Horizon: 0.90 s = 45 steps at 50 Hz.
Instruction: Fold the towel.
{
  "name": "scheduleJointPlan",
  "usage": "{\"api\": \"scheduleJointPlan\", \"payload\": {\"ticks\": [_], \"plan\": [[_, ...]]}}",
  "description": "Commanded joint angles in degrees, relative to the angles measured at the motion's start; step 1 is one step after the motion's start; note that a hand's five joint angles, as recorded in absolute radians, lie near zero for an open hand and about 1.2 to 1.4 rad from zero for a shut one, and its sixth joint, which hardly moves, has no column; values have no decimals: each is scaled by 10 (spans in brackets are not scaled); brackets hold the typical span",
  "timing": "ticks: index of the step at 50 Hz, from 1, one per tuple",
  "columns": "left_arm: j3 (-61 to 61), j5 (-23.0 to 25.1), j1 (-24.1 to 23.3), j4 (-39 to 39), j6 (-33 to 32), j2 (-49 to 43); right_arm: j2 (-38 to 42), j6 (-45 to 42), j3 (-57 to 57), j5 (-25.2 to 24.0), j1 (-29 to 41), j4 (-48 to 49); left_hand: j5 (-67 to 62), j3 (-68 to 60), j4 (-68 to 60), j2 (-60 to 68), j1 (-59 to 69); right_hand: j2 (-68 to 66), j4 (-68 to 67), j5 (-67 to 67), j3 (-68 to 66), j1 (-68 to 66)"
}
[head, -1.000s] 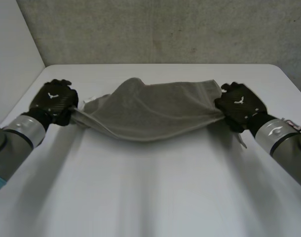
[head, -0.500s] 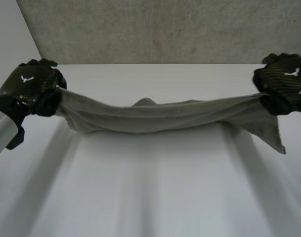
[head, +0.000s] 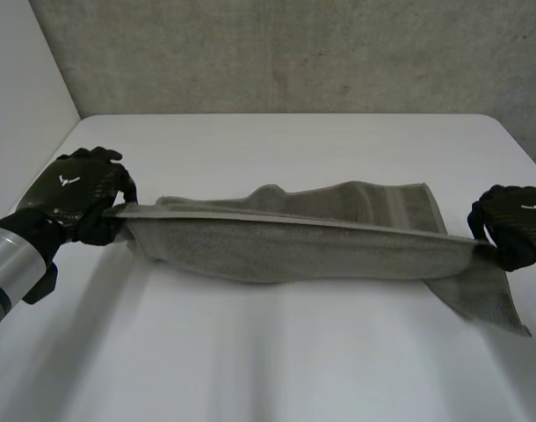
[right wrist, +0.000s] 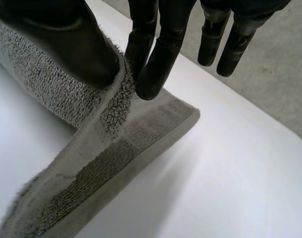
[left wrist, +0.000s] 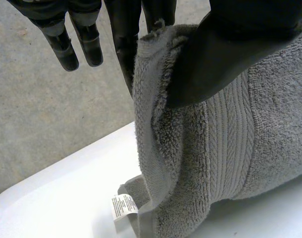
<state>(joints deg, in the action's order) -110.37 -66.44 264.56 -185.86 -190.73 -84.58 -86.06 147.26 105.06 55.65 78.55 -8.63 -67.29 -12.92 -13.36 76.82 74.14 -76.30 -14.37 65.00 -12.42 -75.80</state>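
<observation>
Towel, grey and doubled lengthwise, spans the white desk between the two robot hands; its upper fold runs as a taut line from one robot hand to the other, while the layer behind that line lies slack on the desk. The left robot hand is clamped on one end of the towel; in the left wrist view its thumb presses the terry cloth against a finger, and the other fingers point straight out, touching nothing; a small white label hangs from the hem below that pinch, just above the desk. The right robot hand is clamped on the opposite end; in the right wrist view the thumb and two fingers nip the towel's edge, with the remaining fingers held straight and clear of the cloth; beneath this robot hand a loose corner of the towel drapes down and lies flat on the desk.
</observation>
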Motion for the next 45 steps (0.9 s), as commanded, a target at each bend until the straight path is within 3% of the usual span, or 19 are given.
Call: {"api": "scheduleJointPlan", "payload": {"ticks": [1, 10, 19, 29, 38, 45], "plan": [[-3, 0, 0, 10, -2, 6, 4, 42, -6, -6, -1, -16, -27, 29, 34, 32, 59, -37, 44, 50, 24, -42], [10, 1, 13, 45, 0, 39, -69, 50, -57, -49, 3, -90, -27, 29, 34, 32, 59, -37, 44, 50, 24, -42], [36, 1, 30, 43, 0, 29, -75, 51, -127, -63, 17, -96, -27, 29, 34, 32, 59, -37, 44, 50, 24, -42], [134, -8, 19, 41, -5, -142, 89, 22, -263, -10, 127, -83, -27, 29, 34, 32, 59, -37, 44, 50, 24, -42], [229, -15, 0, 41, -3, -274, 194, -8, -325, 11, 153, -7, -27, 29, 34, 32, 59, -37, 44, 50, 24, -42], [320, -69, -22, 44, -5, -375, 285, -11, -368, 52, 178, 84, -27, 29, 34, 32, 59, -37, 44, 50, 24, -42]]}}
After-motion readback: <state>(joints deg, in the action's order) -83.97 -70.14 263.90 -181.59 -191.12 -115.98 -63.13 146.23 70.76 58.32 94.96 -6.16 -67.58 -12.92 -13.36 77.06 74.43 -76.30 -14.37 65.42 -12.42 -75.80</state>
